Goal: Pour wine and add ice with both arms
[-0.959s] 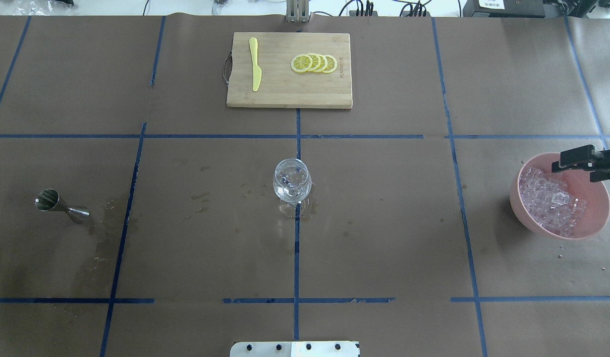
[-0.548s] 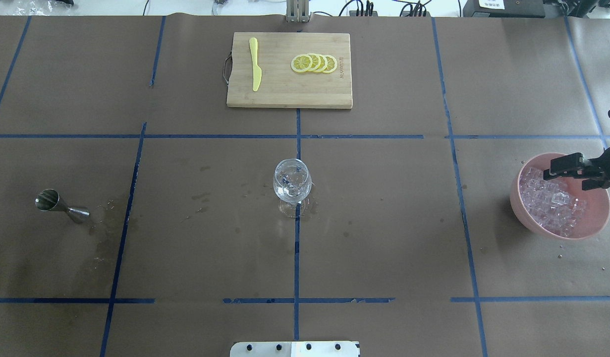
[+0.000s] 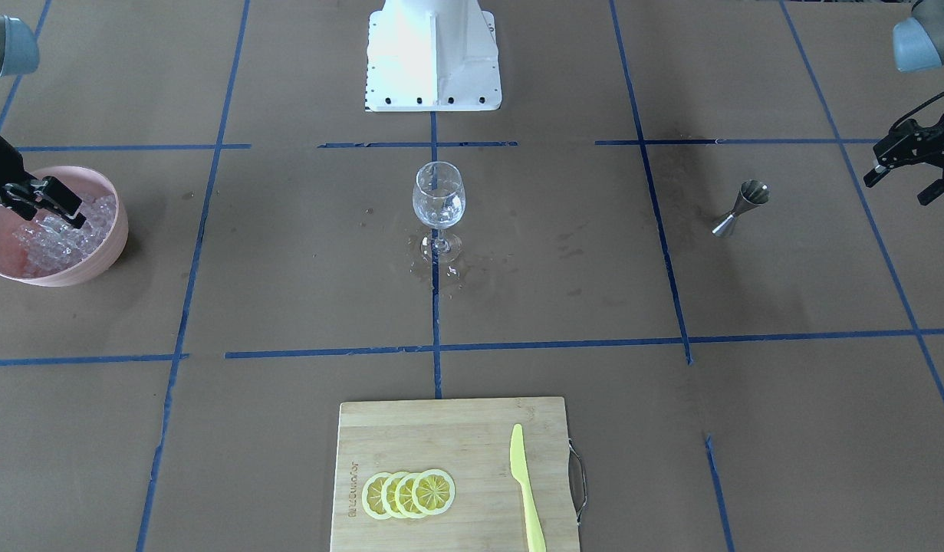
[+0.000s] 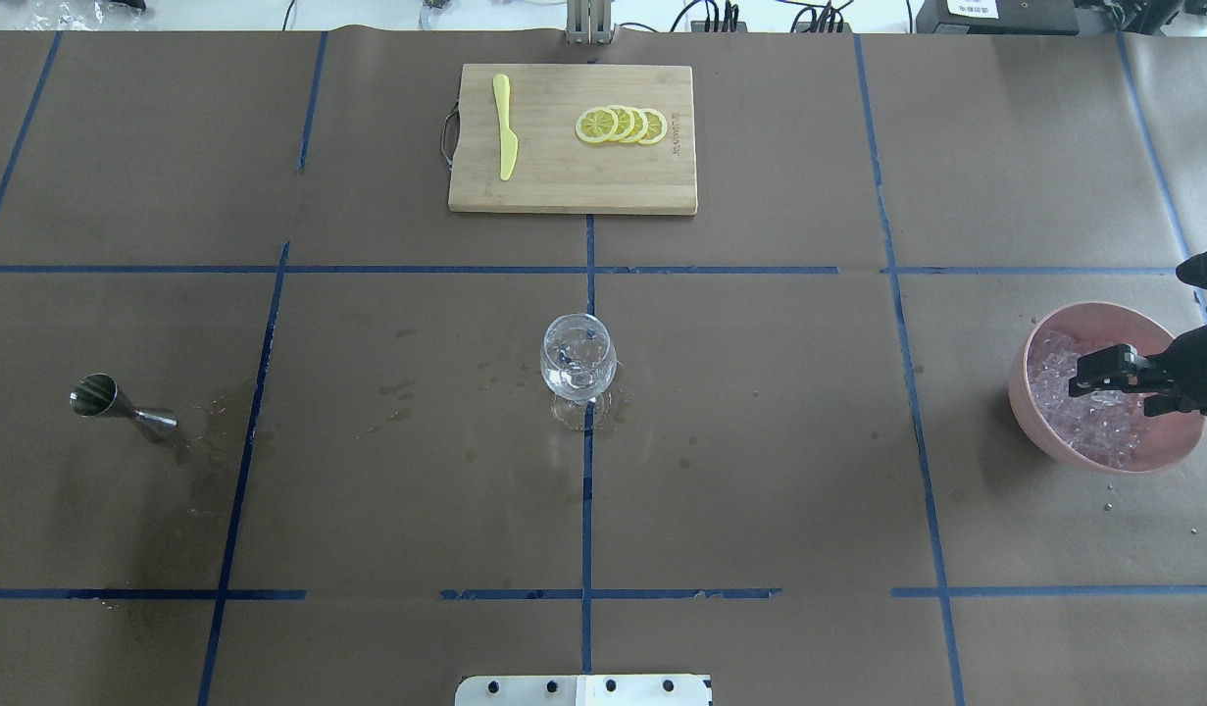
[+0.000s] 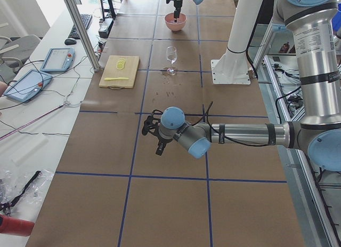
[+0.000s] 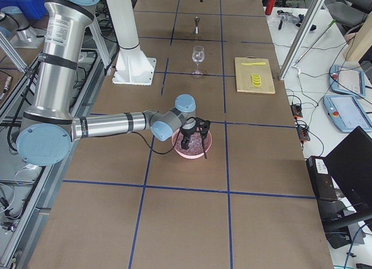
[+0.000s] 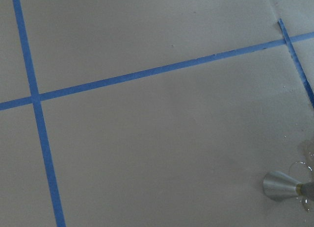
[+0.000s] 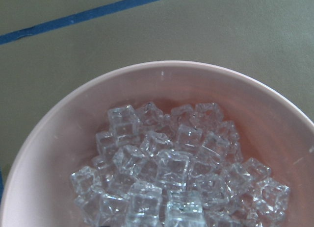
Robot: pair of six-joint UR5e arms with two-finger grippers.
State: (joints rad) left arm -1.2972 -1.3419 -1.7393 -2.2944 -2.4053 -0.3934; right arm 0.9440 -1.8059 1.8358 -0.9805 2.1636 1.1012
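Observation:
The ice (image 4: 1093,417) is a heap of clear cubes in a pink bowl (image 4: 1027,412) at the table's right; it fills the right wrist view (image 8: 171,173). My right gripper (image 4: 1108,384) hangs open low over the ice inside the bowl's rim, also seen in the front view (image 3: 48,215). A stemmed wine glass (image 4: 578,358) stands at the table's centre with clear contents; I cannot make out wine in it. A steel jigger (image 4: 123,407) stands at the left. My left gripper (image 3: 895,192) is open and empty, outboard of the jigger (image 3: 740,207).
A wooden cutting board (image 4: 564,186) with lemon slices (image 4: 622,126) and a yellow knife (image 4: 505,127) lies at the far middle. Wet stains mark the paper around the glass and by the jigger. The white robot base (image 3: 433,54) is at the near edge.
My right gripper has moved from the bowl's far rim toward the robot and lower, down over the ice. The glass and jigger have not moved.

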